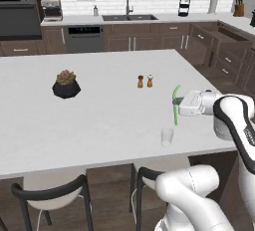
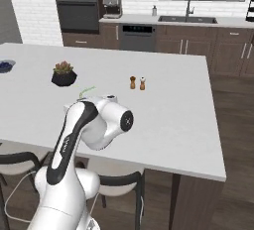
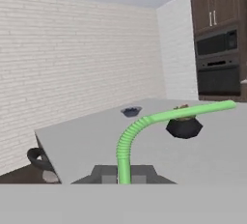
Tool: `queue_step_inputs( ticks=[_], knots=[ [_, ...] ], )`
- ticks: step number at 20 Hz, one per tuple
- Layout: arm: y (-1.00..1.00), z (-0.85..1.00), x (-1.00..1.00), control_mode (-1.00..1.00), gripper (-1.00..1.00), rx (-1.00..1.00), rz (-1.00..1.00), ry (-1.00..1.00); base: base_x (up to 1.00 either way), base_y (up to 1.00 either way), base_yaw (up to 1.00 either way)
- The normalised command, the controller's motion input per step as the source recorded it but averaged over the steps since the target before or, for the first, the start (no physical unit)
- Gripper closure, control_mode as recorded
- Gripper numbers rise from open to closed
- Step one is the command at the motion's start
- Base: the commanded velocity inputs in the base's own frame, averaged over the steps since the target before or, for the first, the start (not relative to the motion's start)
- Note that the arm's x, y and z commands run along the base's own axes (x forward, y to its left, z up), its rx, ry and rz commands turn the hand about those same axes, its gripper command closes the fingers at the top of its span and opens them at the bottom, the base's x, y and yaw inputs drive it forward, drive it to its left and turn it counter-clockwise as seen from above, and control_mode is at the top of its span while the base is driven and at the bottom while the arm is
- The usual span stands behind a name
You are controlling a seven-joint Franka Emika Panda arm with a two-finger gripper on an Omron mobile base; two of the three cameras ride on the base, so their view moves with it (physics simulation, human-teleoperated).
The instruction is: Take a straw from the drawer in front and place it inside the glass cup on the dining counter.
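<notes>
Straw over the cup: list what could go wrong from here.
1. The straw is bent, as the hand view shows, so its lower end may miss the cup's narrow mouth.
2. The cup stands near the counter edge; a sideways knock from the straw could tip it or push it off.
3. The fingers grip only a short stretch partway along the straw, so it could swivel or slip as it is lowered.

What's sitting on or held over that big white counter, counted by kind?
Shakers: 2 (brown, white)
Potted plant: 1
Glass cup: 1
Green straw, held in the tool: 1
Small dark bowl: 1
Total: 6
</notes>
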Motion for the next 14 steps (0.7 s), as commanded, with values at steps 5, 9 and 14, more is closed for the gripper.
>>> queue_step_inputs(
  ticks=[5, 9, 14],
  knots=[
    [-0.03, -0.29, 0.01, -1.00, 1.00, 0.00, 0.03, -0.08, 0.00, 0.00, 0.00],
    [-0.02, -0.33, 0.10, -1.00, 1.00, 0.00, 0.00, -0.12, 0.00, 0.00, 0.00],
    [-0.05, -0.27, 0.12, -1.00, 1.00, 0.00, 0.00, 0.00, 0.00, 0.00, 0.00]
  ],
)
